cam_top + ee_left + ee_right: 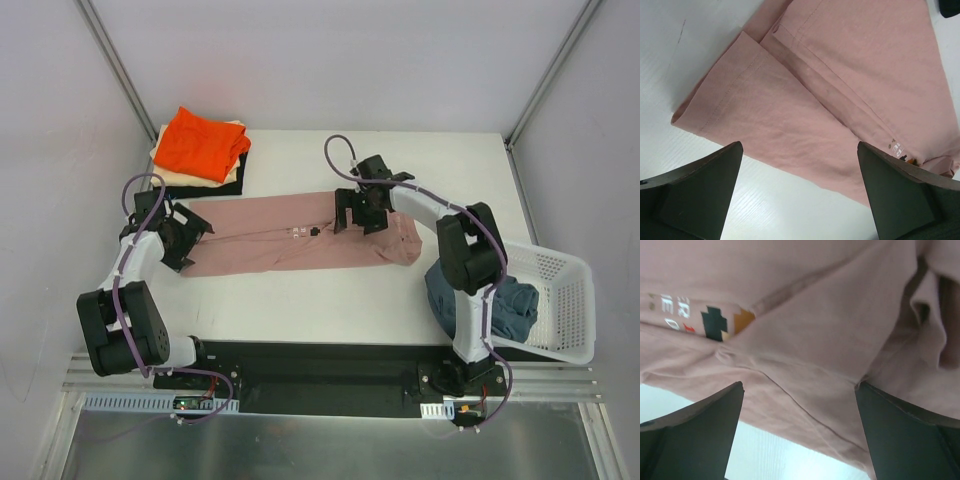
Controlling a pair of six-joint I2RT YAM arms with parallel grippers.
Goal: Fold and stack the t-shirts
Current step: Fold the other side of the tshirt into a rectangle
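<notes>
A dusty pink t-shirt (290,238) lies as a long folded strip across the middle of the white table (330,300), with its small print (305,232) facing up. My left gripper (190,238) is open over the strip's left end. In the left wrist view the gripper (800,150) has the pink t-shirt (840,75) and bare table between its fingers (700,195). My right gripper (360,222) hangs open over the right part of the strip. In the right wrist view that gripper (799,387) holds nothing, and the pink cloth (805,315) and its pixel print (715,324) lie beneath it.
A stack of folded t-shirts sits at the back left: orange (200,145) on top, cream (175,172) and black (232,182) below. A white mesh basket (565,300) hangs at the table's right edge with a slate blue t-shirt (505,305) spilling from it.
</notes>
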